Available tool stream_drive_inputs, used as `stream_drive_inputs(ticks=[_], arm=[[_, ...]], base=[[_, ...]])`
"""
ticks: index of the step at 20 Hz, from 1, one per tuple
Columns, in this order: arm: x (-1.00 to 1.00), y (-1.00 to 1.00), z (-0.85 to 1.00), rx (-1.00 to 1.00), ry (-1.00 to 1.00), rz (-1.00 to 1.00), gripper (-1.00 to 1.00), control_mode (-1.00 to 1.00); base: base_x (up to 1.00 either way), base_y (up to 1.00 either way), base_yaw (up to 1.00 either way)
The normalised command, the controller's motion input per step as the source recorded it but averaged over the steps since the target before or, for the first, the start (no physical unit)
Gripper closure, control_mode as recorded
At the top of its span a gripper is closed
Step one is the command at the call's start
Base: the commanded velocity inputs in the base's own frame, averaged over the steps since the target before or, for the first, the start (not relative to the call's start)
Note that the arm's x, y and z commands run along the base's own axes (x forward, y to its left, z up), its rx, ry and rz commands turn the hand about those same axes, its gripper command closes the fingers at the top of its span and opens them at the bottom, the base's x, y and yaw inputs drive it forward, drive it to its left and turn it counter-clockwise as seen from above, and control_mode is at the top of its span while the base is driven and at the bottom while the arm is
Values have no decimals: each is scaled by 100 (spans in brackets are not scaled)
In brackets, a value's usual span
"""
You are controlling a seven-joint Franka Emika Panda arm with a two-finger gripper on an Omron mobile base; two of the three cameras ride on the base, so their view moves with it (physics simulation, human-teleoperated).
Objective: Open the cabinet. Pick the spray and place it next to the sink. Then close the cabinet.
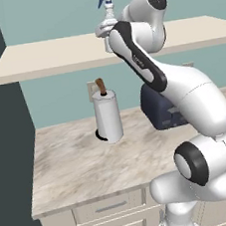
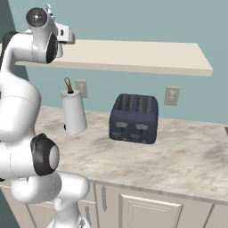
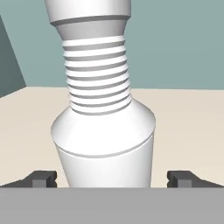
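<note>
The white spray bottle (image 3: 105, 131) with its ribbed neck stands upright on the beige cabinet shelf (image 1: 52, 54). Its trigger head and blue nozzle tip (image 1: 104, 3) rise above my hand. My gripper (image 3: 113, 179) is open, one fingertip (image 3: 43, 177) on each side of the bottle's body, with small gaps to it. In the left base view the hand (image 1: 103, 33) sits at the shelf's front edge, partly hidden by the arm. In the right base view the hand (image 2: 66, 34) is at the upper left. The sink is out of view.
A dark wall stands along the left. On the marble counter (image 1: 76, 164) below stand a white paper-towel roll (image 1: 108, 116) and a dark blue toaster (image 2: 134, 118). Wall outlets (image 2: 171, 95) sit behind. Drawers (image 1: 110, 205) run under the counter.
</note>
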Motion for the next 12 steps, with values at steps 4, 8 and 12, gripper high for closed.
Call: stream_drive_inputs(ticks=[4, 8, 12], arm=[[0, 0, 0, 0, 0, 0, 100, -100], [0, 0, 0, 0, 0, 0, 100, -100], [0, 0, 0, 0, 0, 0, 100, -100]], base=[[0, 0, 0], [0, 0, 0], [0, 0, 0]])
